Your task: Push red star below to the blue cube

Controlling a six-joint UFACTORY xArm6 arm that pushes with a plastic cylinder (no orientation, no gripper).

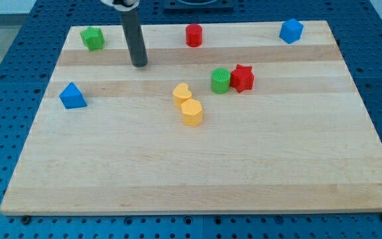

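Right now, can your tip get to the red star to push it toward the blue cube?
Probably yes, by a detour. My tip is far to the view's left of the red star, and the green block touches the star's left side. Swinging below the star looks free, then pushing toward the blue cube.

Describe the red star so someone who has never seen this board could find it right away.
Start at the wooden board and look a little right of its centre. Two blocks touch there: a green block on the view's left and the red star on the view's right. The only other red block stands alone at the top edge.
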